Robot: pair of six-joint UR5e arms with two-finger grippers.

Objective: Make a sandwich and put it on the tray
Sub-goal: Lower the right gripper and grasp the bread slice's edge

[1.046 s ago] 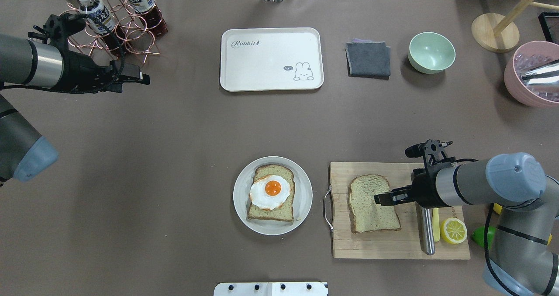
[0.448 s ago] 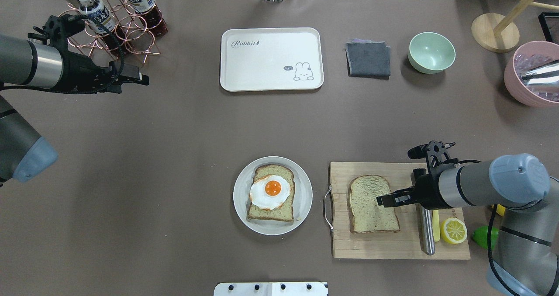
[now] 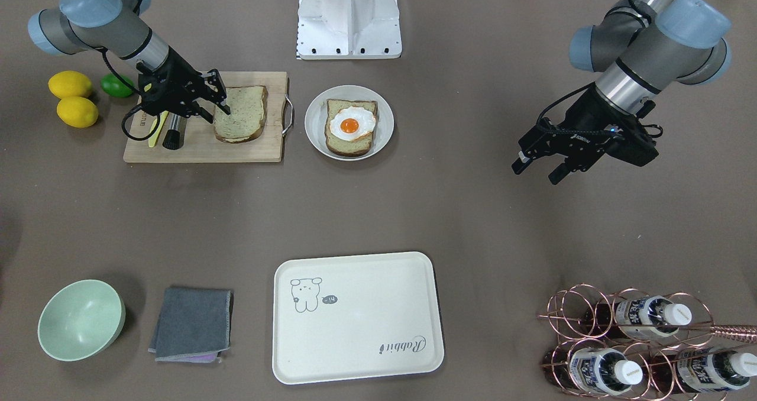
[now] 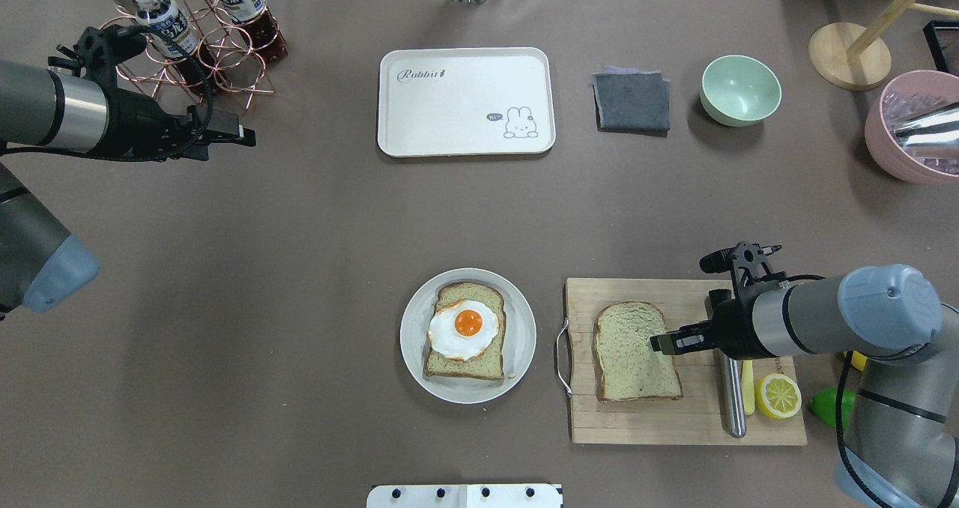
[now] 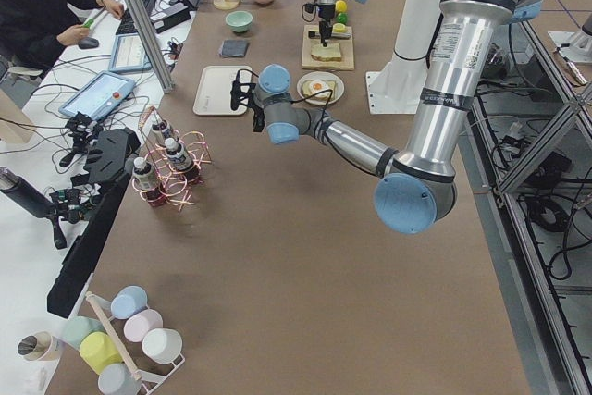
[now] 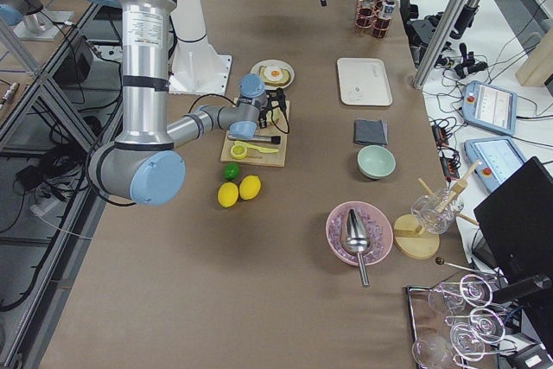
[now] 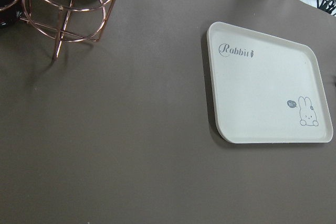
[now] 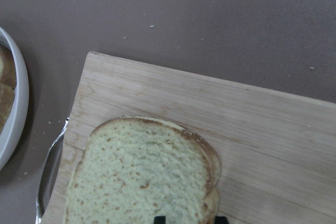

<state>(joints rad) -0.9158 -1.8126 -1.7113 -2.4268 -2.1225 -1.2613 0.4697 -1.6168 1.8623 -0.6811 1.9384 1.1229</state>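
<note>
Upper left of the overhead view: left gripper [image 4: 240, 135], jaws apart and holding nothing, hanging just beside the bottle rack [image 4: 191, 36]. Probably parked there to stay clear of the work at the bottom of the frame.

Upper centre: tray [image 4: 464, 100], cream, flat, rounded corners, bare — likely kept free as the landing spot.

Lower centre, well apart from the tray: half-built sandwich [image 4: 466, 366] on a round pale grey plate [image 4: 413, 336]. One tan slice with a brown crust, and a fried egg [image 4: 464, 327] on top, white with an orange yolk. No upper slice yet.

Lower right: wooden cutting board [image 4: 674, 418] with the second slice [image 4: 625, 351] lying flat on it, speckled tan and darker at the crust. Right gripper [image 4: 658, 343] reaching in low at that slice's right edge, fingertips on either side of the edge in the wrist view — presumably to carry the slice over to the egg. Cannot tell whether already pinched or only straddling.
</note>
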